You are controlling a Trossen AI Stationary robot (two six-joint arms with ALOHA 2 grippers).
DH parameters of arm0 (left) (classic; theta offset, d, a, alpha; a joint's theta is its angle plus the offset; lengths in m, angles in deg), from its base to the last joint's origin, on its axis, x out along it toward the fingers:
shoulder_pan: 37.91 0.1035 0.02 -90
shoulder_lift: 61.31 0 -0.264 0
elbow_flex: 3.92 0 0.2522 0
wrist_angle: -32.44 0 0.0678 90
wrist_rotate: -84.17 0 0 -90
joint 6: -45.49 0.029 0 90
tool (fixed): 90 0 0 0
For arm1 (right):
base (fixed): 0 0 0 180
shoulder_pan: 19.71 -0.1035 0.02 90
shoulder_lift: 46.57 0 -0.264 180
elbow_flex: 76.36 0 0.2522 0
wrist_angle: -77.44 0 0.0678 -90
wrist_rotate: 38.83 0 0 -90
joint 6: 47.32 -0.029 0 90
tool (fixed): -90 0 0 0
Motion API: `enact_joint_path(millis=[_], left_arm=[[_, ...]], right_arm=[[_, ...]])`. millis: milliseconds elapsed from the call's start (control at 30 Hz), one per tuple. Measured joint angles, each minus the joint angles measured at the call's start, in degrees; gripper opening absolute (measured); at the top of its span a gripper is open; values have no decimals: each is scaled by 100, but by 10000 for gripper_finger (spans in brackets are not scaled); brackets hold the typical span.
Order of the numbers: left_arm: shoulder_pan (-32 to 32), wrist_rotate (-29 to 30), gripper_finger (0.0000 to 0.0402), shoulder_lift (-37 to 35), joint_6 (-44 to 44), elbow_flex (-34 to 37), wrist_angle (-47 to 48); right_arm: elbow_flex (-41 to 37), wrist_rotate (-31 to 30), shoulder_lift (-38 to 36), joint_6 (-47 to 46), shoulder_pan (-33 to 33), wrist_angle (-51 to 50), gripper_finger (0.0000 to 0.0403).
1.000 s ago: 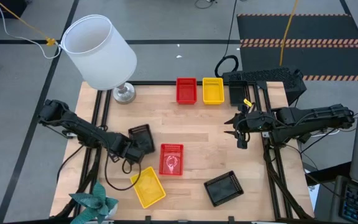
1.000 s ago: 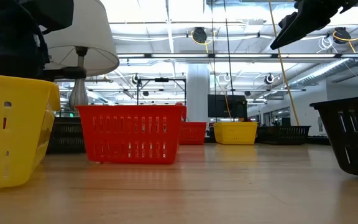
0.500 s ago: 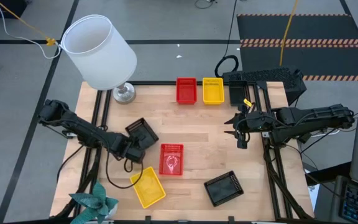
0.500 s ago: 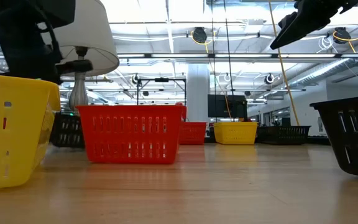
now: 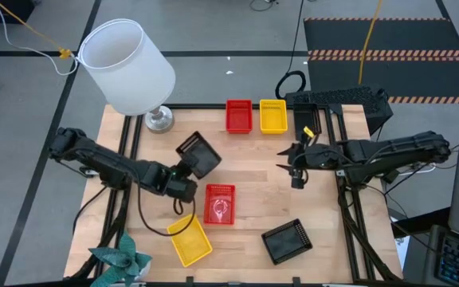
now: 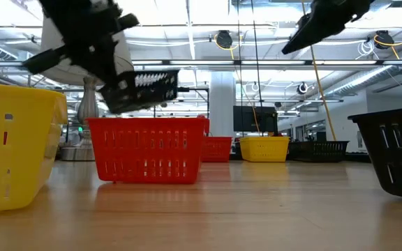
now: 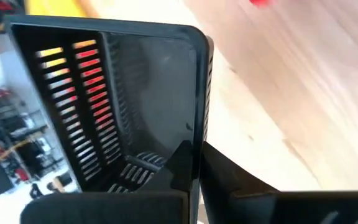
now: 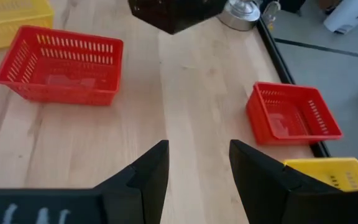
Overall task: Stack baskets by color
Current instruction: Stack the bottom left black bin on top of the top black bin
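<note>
The left gripper (image 5: 188, 169) has its jaws clenched on the rim of a black rectangular plastic basket with slotted mesh walls (image 5: 198, 155), holding it tilted in the air clear of the wooden surface (image 5: 253, 159); in the low view this basket (image 6: 139, 90) hangs above a red mesh plastic basket (image 6: 147, 149) that sits just beside the jaws. A yellow mesh basket (image 5: 190, 238) lies near, a second black basket (image 5: 287, 241) farther off. The right gripper (image 5: 292, 170) hovers with jaws spread and empty, a small red basket (image 5: 238, 115) and a small yellow basket (image 5: 273, 116) beyond it, side by side.
</note>
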Motion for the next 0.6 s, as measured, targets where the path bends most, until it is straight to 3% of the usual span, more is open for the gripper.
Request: enact_joint_path(millis=[200, 400, 600], left_arm=[[257, 106, 8, 0, 704, -143, -1102], [428, 112, 16, 0, 1559, -143, -2111], [465, 122, 11, 121, 1778, -148, -2739]], right_arm=[[550, -114, 674, 170, -513, -19, 164], [1050, -944, 1232, 683, -1051, -6, 164], [1344, -1499, 1636, 1116, -1398, 354, 164]])
